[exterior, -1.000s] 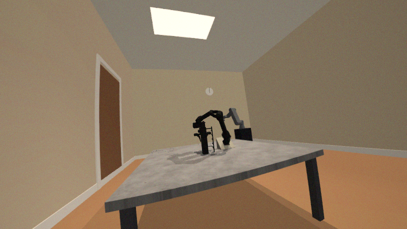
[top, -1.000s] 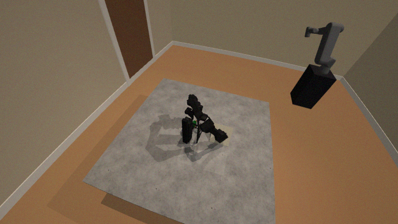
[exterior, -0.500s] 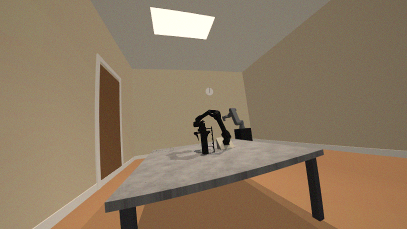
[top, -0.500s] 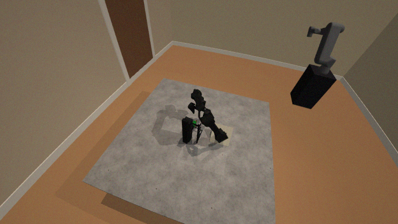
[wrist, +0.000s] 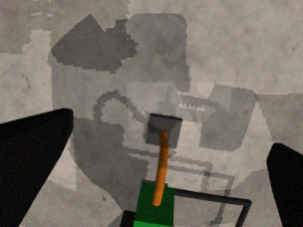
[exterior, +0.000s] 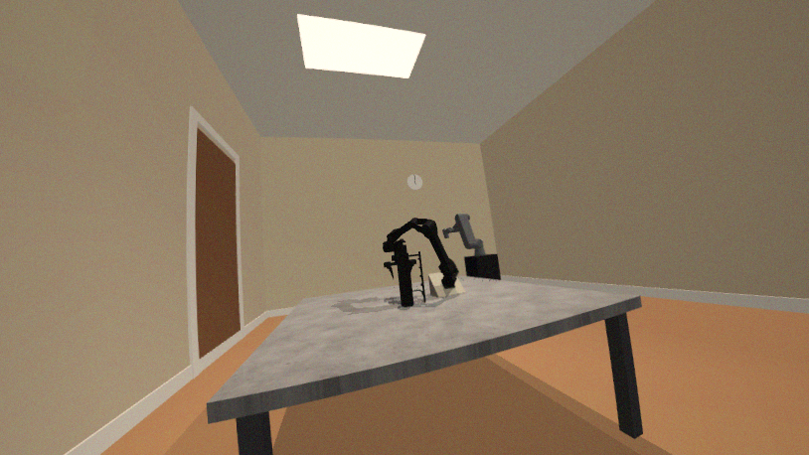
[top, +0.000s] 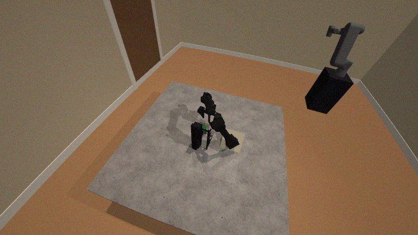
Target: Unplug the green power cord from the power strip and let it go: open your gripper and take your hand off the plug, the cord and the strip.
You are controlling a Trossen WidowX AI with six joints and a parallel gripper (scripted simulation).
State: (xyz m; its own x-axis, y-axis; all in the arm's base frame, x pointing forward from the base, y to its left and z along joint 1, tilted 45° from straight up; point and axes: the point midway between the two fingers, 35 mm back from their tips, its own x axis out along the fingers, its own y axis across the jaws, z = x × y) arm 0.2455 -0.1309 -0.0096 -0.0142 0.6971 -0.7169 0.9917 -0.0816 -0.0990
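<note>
Black fingers point(top: 209, 118) point(exterior: 390, 271), two, stand wide apart with nothing between them in the wrist view; one green plug point(top: 204, 128) point(wrist: 155, 199) with one orange cord point(wrist: 160, 169) lies low in the picture. Letting go seems in hand; next, back straight away without brushing the cord.

From the top, the plug shows beside one black frame point(top: 207, 140) point(exterior: 421, 271) point(wrist: 214, 196); whether it is unplugged, I cannot tell.

Outside, one black arm point(top: 225, 133) point(exterior: 438, 242) arches over one counter point(top: 204, 190) point(exterior: 396, 339) point(wrist: 249, 45); the plug is not discernible.

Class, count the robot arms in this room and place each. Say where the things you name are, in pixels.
2: a black arm point(top: 217, 121) point(exterior: 435, 242) on the grey table; a grey arm point(top: 344, 46) point(exterior: 467, 231) on a black pedestal. None seems hidden.
</note>
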